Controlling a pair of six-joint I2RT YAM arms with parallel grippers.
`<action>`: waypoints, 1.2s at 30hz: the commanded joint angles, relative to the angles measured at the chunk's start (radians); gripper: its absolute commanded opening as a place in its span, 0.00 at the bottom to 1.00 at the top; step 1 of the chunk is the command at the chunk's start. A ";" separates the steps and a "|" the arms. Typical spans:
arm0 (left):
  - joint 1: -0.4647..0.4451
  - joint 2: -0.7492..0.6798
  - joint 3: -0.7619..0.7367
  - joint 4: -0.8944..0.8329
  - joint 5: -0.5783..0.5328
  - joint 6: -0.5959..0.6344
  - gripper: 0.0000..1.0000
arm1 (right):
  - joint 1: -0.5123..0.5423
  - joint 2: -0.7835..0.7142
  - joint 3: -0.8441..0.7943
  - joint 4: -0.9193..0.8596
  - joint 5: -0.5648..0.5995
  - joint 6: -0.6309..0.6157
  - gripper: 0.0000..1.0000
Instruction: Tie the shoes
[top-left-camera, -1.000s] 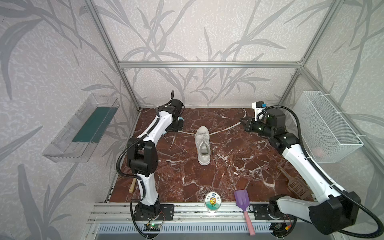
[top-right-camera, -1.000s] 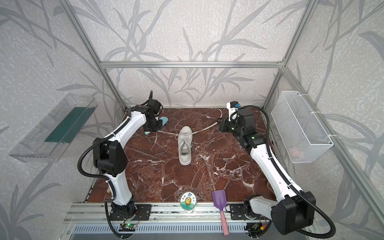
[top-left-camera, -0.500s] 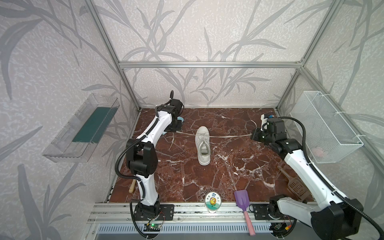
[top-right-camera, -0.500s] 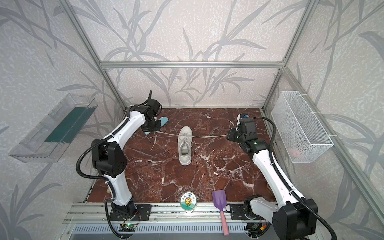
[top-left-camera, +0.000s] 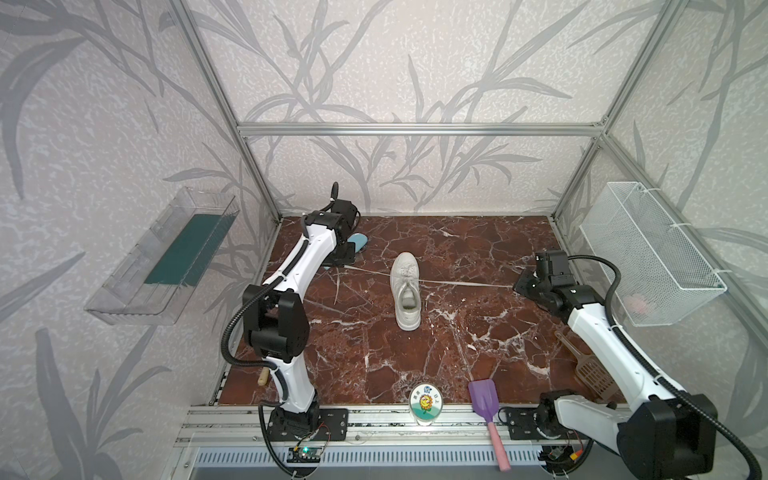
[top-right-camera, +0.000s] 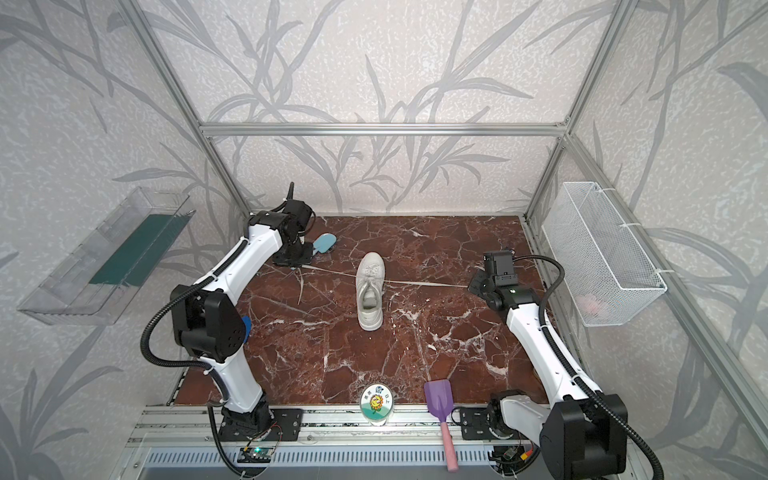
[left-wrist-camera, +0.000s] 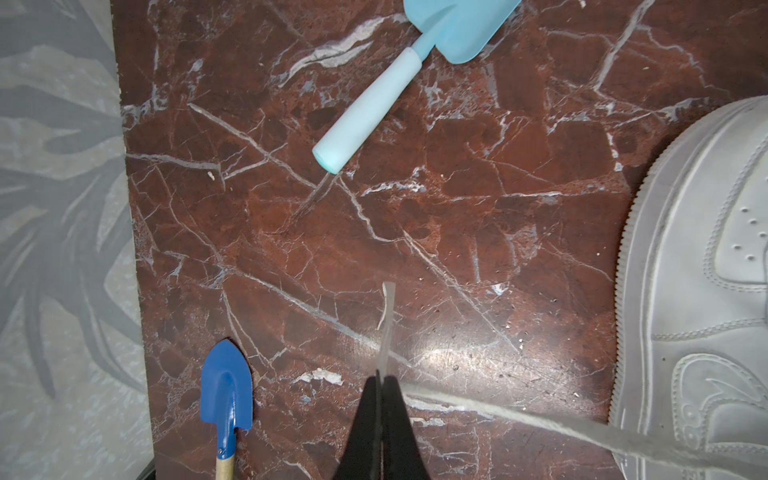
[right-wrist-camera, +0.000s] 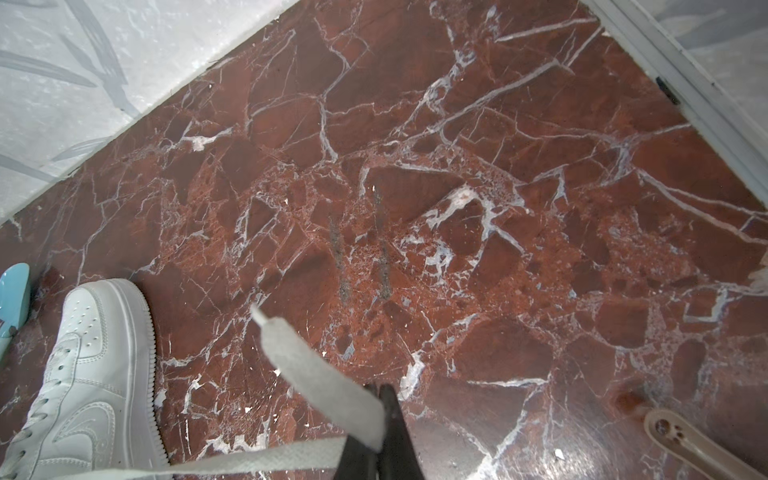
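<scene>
Roughly between pincers gripping its laces lies sneaker.

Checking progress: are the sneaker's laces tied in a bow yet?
No bow: the laces stretch from the sneaker, ends pinched in the left gripper and right gripper.

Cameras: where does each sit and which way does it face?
Top views: high at the front, looking down and back at the sneaker; left arm and right arm show.
Left wrist: on its arm, looking down past the left hand, shut on the left lace.
Right wrist: likewise, right hand shut on the right lace.
Shared: both wrist views catch the sneaker's side.
</scene>
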 joint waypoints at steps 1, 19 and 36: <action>0.021 -0.053 -0.020 -0.055 -0.032 0.006 0.00 | -0.006 0.011 -0.009 -0.007 0.033 0.027 0.00; 0.090 -0.046 -0.129 -0.001 0.004 0.013 0.00 | -0.065 0.103 -0.039 -0.028 0.125 0.067 0.00; 0.137 0.011 -0.163 0.039 0.039 0.016 0.00 | -0.113 0.129 -0.047 -0.043 0.176 0.079 0.00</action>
